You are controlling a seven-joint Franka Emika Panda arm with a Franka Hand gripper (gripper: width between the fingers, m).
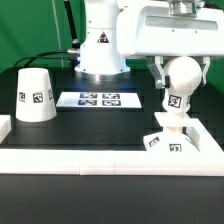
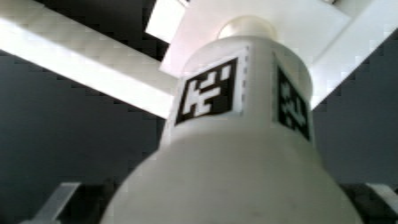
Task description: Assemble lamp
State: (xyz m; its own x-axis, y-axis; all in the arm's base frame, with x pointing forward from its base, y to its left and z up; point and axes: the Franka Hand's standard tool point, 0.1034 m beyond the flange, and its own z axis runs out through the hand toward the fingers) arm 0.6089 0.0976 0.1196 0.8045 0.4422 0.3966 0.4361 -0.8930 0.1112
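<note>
Gripper [image 1: 182, 82] clamped on upright bulb [image 1: 177, 98], stem meeting base [image 1: 166, 141]; shade [image 1: 35, 95] well apart, 9 o'clock in exterior view.

marker board [image 1: 99, 99] flat; black table [image 1: 95, 130]; white rim [image 1: 100, 158]

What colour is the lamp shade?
The shade is white with a black-and-white tag; the exterior view shows it best.

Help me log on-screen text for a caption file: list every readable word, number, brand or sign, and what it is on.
Words, numbers, brands: none readable in either view.
Signs: a triangular warning sign on the robot arm's white body; black-and-white square tags, which are patterns and not text, on the shade, bulb, base and marker board.
</note>
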